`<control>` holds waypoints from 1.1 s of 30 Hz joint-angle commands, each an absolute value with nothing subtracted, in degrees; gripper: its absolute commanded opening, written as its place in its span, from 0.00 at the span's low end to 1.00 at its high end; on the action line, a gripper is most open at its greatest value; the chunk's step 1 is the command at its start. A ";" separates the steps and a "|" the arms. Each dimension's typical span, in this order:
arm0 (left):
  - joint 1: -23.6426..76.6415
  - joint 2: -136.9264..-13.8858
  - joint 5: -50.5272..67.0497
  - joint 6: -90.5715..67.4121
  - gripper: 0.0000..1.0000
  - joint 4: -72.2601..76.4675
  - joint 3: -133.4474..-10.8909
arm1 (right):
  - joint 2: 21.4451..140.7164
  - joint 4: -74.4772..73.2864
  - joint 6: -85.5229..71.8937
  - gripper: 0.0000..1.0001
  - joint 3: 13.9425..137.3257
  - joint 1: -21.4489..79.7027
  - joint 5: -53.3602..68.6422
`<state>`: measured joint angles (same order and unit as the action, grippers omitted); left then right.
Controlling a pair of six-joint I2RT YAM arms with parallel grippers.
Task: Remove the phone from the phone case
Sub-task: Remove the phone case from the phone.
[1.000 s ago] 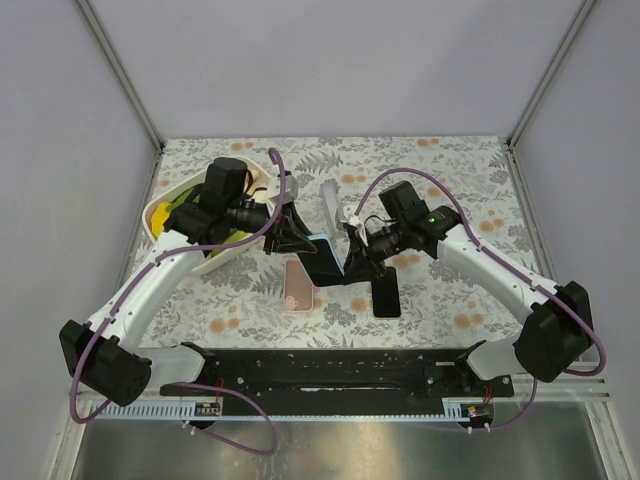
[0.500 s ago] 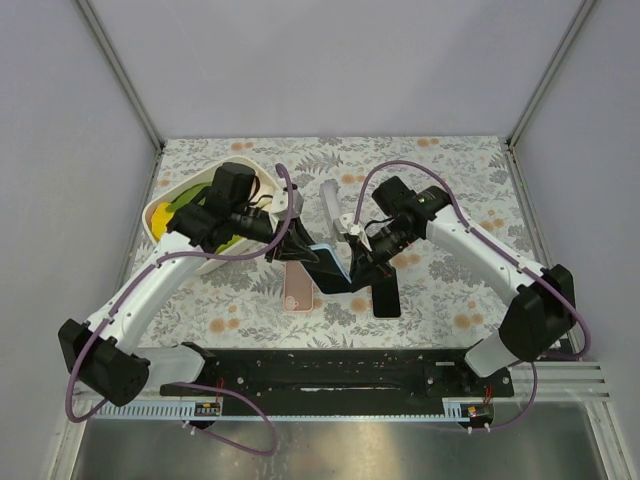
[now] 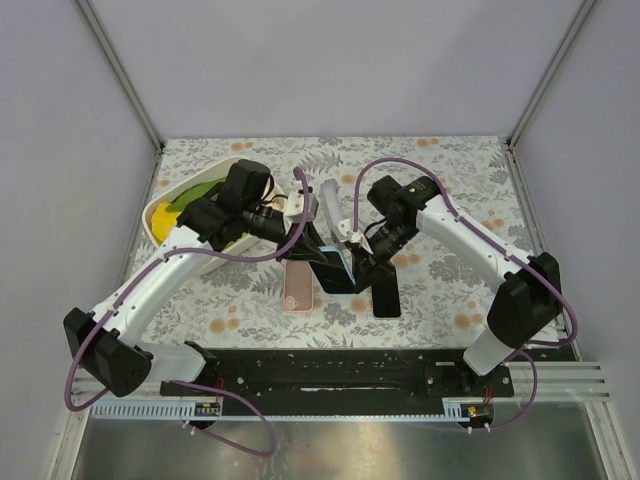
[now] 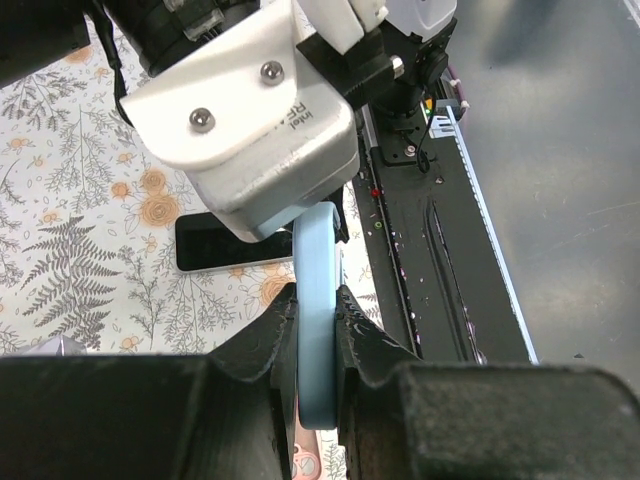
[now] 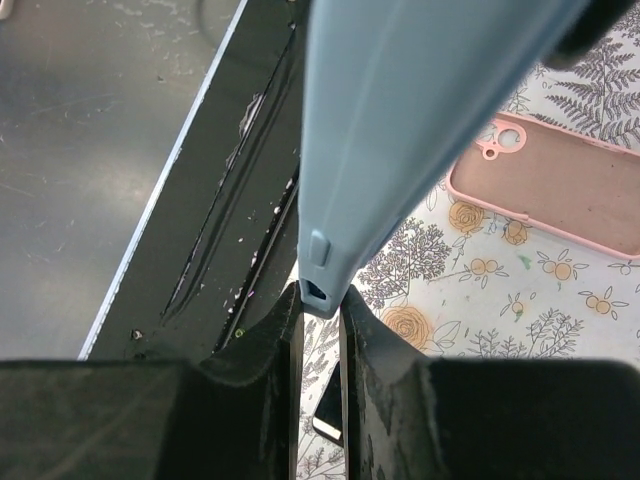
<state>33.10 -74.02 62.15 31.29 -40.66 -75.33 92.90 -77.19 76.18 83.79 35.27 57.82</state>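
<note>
A phone in a light blue case (image 3: pixel 338 262) is held above the table between both grippers. My left gripper (image 3: pixel 312 243) is shut on the case's edge; in the left wrist view the blue case (image 4: pixel 318 270) stands edge-on, pinched between the jaws of my left gripper (image 4: pixel 316 302). My right gripper (image 3: pixel 353 258) is shut on the opposite end. In the right wrist view my right gripper (image 5: pixel 320 300) pinches the bottom corner of the blue case (image 5: pixel 400 120). The phone still sits in the case.
A pink empty case (image 3: pixel 298 286) lies on the floral table under the left gripper and shows in the right wrist view (image 5: pixel 560 185). A bare black phone (image 3: pixel 387 298) lies right of it. A white bowl (image 3: pixel 165 208) of yellow and green items stands at left. A black rail (image 3: pixel 330 368) runs along the near edge.
Both grippers have closed in toward the middle with the blue-cased phone between them. The left gripper moved right and the right wrist swung in and tilted the case.
</note>
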 commanded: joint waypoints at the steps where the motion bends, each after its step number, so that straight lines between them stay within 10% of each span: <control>1: 34.89 -75.85 59.06 35.68 0.00 -36.83 -77.08 | 92.81 -87.62 80.68 0.00 88.42 37.18 66.97; 33: 39.64 -73.83 59.06 50.71 0.00 -48.43 -74.53 | 95.45 -97.29 90.79 0.00 95.98 39.29 64.86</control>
<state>36.75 -72.31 59.83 45.80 -45.63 -75.75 96.20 -82.83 87.74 89.76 37.54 51.81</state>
